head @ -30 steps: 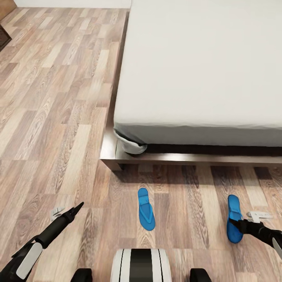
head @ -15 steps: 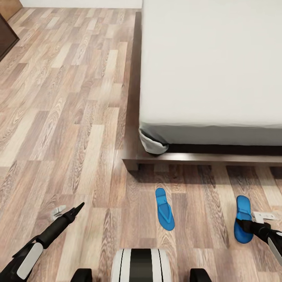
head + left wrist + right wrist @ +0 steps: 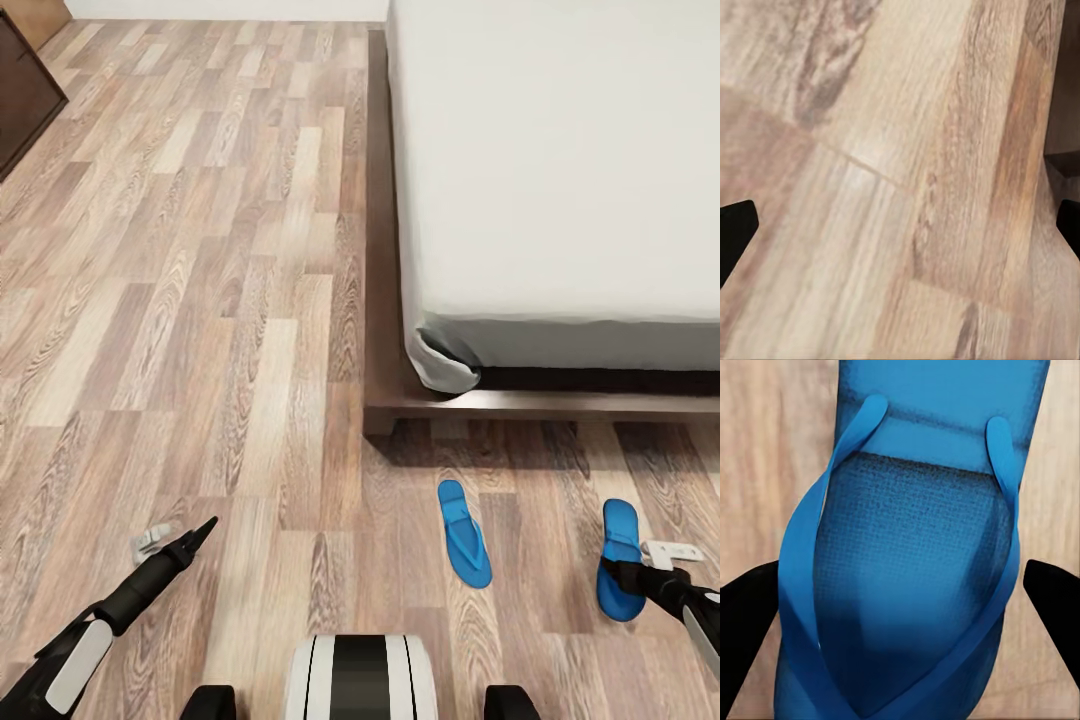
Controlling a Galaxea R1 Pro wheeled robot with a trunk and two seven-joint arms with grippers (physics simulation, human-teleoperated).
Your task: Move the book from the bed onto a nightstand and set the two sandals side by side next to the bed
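The bed, with a pale mattress on a low dark frame, fills the upper right of the head view. One blue sandal lies on the wood floor in front of its corner. My right gripper is shut on the other blue sandal, a short way right of the first. The right wrist view has this sandal between the black fingertips, close up. My left gripper hangs open over bare floor at lower left, with nothing between its fingers. The book and the nightstand are out of view.
A dark brown cabinet stands at the far left edge. A crumpled grey sheet corner hangs at the bed's near corner over the frame. Wood-plank floor stretches along the bed's left side. My base is at the bottom.
The whole head view has shifted, so bed and lying sandal sit further right. The held sandal stayed with my right gripper, and the gap between the two sandals has narrowed.
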